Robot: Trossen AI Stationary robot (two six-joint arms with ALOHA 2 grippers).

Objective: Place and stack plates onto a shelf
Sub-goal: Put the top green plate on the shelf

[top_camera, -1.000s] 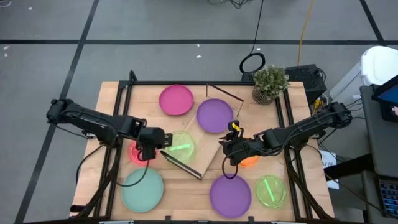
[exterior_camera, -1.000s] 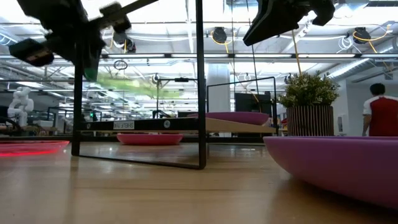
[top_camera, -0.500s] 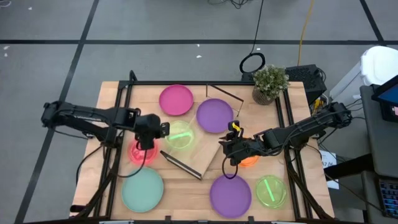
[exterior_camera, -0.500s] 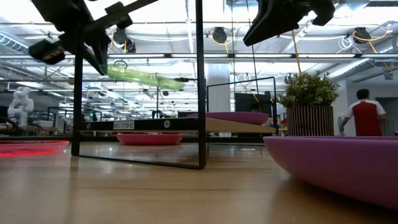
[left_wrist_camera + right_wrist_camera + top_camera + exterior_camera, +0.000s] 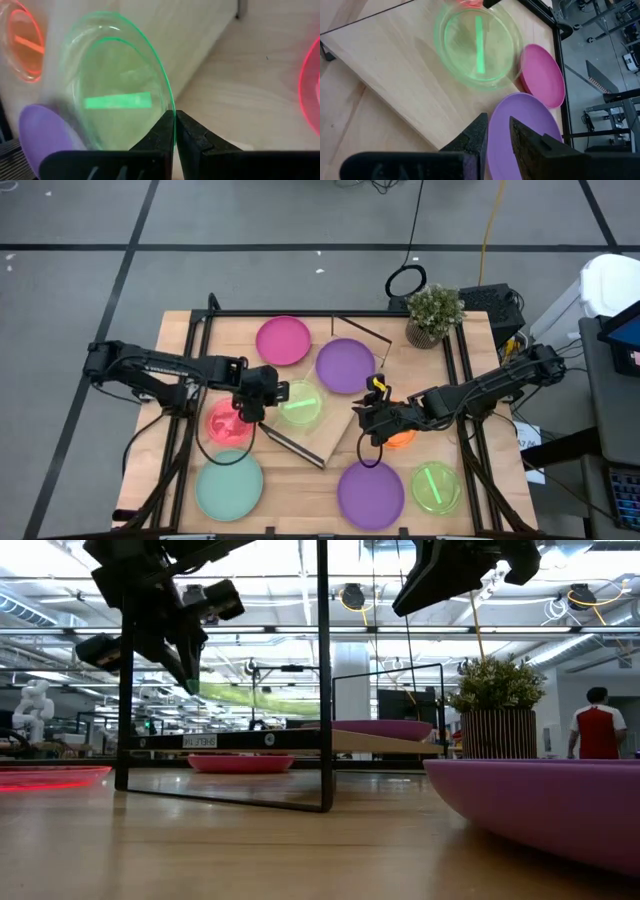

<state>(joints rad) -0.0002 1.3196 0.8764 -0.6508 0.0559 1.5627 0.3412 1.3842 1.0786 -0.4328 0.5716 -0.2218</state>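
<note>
plates are still mostly off the shelf point(image 5: 335, 425), so the job looks barely started. one purple plate point(image 5: 345, 365) rests on the far end of the board, and nothing is stacked yet.

left gripper point(image 5: 268, 396) hangs above the left edge of the board, pinched tight on the rim of a clear lime green plate point(image 5: 299, 404). in the left wrist view the two dark fingers point(image 5: 162, 135) meet on that rim, with the plate point(image 5: 120, 85) standing nearly on edge. from the table-level view it is clearly off the board, so it is carried, not yet set down.

right gripper point(image 5: 377, 418) sits over the middle of the board's right edge, just above the orange plate point(image 5: 401, 439). its jaws stand a little apart, and i cannot tell whether they pinch anything.

left on the table: the magenta plate point(image 5: 283, 340) at the far side, the red plate point(image 5: 228, 422) beside the board's left edge, the mint plate point(image 5: 229, 485) at the near left, a second purple plate point(image 5: 370, 492) and a second lime plate point(image 5: 436, 486) at the near right. a potted plant point(image 5: 434, 313) stands at the far right corner.

by my reading, the lime plate needs lowering flat, then all the rest follow.
</note>
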